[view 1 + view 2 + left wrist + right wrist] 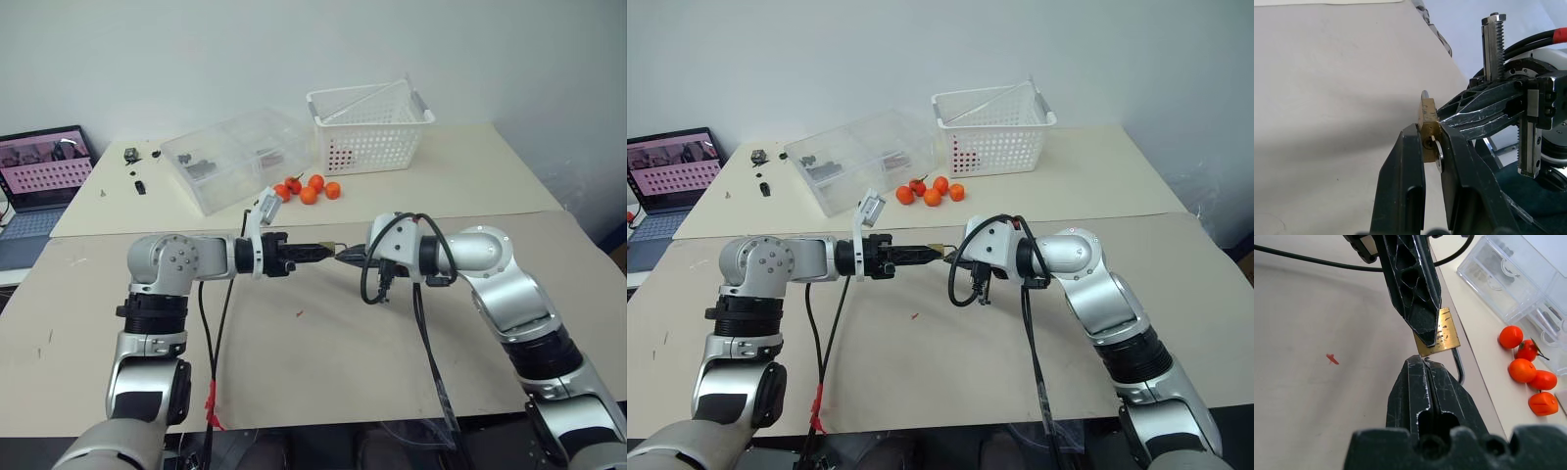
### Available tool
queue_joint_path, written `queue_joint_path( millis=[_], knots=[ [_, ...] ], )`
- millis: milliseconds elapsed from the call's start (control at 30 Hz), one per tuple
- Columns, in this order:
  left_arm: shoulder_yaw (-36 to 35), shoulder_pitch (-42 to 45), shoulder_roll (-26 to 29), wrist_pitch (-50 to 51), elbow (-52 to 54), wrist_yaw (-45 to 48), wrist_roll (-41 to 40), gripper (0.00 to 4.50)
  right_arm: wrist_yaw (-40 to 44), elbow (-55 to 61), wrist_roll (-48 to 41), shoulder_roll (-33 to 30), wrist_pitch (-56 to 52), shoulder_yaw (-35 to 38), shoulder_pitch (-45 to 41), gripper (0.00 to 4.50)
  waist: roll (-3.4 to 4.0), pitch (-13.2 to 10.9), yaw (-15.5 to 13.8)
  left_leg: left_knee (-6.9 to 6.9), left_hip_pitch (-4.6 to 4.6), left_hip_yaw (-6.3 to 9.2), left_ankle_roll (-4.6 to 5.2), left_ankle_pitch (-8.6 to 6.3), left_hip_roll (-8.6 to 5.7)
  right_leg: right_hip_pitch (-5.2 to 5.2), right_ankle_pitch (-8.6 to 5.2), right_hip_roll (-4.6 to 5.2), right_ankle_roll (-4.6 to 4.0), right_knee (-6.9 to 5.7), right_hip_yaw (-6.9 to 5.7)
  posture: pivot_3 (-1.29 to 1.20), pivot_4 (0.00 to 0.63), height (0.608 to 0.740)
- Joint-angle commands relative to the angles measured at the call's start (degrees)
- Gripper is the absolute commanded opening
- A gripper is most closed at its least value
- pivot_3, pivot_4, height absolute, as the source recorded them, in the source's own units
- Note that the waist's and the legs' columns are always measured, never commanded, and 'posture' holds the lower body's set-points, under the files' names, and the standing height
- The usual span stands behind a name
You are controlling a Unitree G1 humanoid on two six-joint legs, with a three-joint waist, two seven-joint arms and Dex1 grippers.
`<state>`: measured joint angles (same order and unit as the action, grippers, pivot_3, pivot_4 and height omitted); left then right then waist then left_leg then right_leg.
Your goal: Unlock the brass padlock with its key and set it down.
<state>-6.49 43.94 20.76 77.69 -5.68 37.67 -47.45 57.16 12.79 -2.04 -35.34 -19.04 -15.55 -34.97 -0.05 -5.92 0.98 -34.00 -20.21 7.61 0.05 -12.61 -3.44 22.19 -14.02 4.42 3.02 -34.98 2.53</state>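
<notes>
The padlock hangs in mid-air above the table, clamped between the two fingers of the left claw, which squeeze its brass body from both flat sides. Its silvery shackle curves out from the body beside the tip of the right claw. The key sits in the keyhole at the end of the padlock; in the left wrist view its pale round head shows against the inner face of one left finger. The right claw meets the padlock head-on from the opposite side, its fingers pressed together with no gap between them, their tip touching the padlock's lower edge. Whether the key's head is pinched between them cannot be told.

In the head views the two claws point at each other, tip to tip, with the padlock as a small gold speck between them.

Beyond the claws, farther across the table, lie a cluster of oranges. Just behind them stands a clear box with small dark parts inside, and to the right of that a white basket. A few small dark bits lie to the left of the box, and a laptop sits open at the far left edge.
</notes>
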Motion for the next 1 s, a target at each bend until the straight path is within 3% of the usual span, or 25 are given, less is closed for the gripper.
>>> queue_joint_path(
  millis=[33, 600, 1000],
  knots=[
    [-2.19, 1.59, -0.23, 1.12, 3.27, -0.54, -2.37, 0.01, -1.10, -0.60, 1.12, 0.53, 2.40, -0.28, -0.99, 0.02, 0.00, 0.00, -0.06, 0.00, 0.00, 0.00, 0.00, 0.00, 0.00, 0.01, 0.00, 0.00, 0.00, 0.00, 0.00, 0.00, 0.150, 0.740],
    [-4.86, -0.16, -0.84, 4.42, 6.29, -4.18, -5.09, 0.01, -2.30, -6.12, 3.42, 1.10, 5.94, -0.23, -2.38, 0.02, 0.00, 0.00, -0.01, 0.00, 0.01, -0.01, -0.01, 0.00, 0.01, 0.00, 0.00, -0.01, 0.00, -0.01, 0.00, 0.00, 0.150, 0.740],
    [-3.38, 0.32, -0.57, 2.18, 3.86, -3.37, -4.30, 0.01, 4.80, 4.91, -3.16, -3.75, -2.06, 0.30, 0.13, 0.02, -0.01, -0.01, -0.02, -0.01, 0.00, -0.01, -0.02, 0.00, 0.01, -0.01, 0.00, -0.01, 0.00, 0.00, -0.01, 0.00, 0.150, 0.740]
  ],
)
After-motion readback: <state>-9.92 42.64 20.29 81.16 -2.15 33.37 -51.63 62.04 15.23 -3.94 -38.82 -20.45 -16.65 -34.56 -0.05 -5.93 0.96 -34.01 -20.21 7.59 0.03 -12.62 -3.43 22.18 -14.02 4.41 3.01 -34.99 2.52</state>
